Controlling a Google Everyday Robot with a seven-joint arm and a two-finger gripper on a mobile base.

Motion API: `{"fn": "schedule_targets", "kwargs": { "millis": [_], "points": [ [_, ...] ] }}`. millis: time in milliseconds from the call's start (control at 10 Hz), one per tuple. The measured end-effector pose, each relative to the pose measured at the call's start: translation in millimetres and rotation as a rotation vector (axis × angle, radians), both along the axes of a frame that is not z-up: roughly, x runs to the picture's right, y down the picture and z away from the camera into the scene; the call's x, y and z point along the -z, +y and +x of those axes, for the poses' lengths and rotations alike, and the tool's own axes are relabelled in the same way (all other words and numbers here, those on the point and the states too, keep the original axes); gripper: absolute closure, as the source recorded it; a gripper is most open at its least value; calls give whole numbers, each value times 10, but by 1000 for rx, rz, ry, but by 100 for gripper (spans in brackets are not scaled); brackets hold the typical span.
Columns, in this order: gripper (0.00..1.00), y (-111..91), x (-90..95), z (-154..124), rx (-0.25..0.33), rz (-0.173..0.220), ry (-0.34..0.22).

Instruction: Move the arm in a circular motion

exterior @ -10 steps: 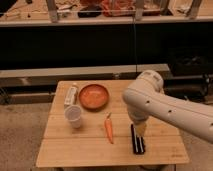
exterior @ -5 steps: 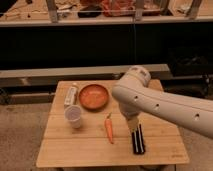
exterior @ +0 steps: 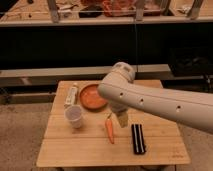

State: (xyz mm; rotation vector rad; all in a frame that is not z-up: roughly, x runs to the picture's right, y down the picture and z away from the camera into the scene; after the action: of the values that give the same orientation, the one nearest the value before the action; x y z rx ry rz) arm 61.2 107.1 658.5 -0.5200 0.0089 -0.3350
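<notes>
Looks like mid-circle to me: the arm (exterior: 150, 100) reaches in from the right over the table (exterior: 80, 155). The gripper (exterior: 122, 119) hangs just beside the carrot (exterior: 109, 129), and I can't tell if it's spread or closed. Next move needs a smooth curve, staying clear of the carrot.

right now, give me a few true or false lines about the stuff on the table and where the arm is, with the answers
1. The carrot lies between the cup and the black bar. True.
2. The cup stands inside the bowl. False: it stands on the table, in front of the bowl's left side.
3. The gripper hangs over the table just right of the carrot. True.
4. The arm reaches in from the left edge of the picture. False: it comes in from the right.
5. A pale packet lies left of the bowl. True.
</notes>
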Motion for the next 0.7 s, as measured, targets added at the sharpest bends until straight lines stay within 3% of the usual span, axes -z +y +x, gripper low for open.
{"fn": "schedule_targets", "kwargs": {
  "millis": [400,700],
  "points": [
    [20,-208,-183,-275,31,-4,-14],
    [20,-294,-248,-297,49,-5,-21]
  ]
}}
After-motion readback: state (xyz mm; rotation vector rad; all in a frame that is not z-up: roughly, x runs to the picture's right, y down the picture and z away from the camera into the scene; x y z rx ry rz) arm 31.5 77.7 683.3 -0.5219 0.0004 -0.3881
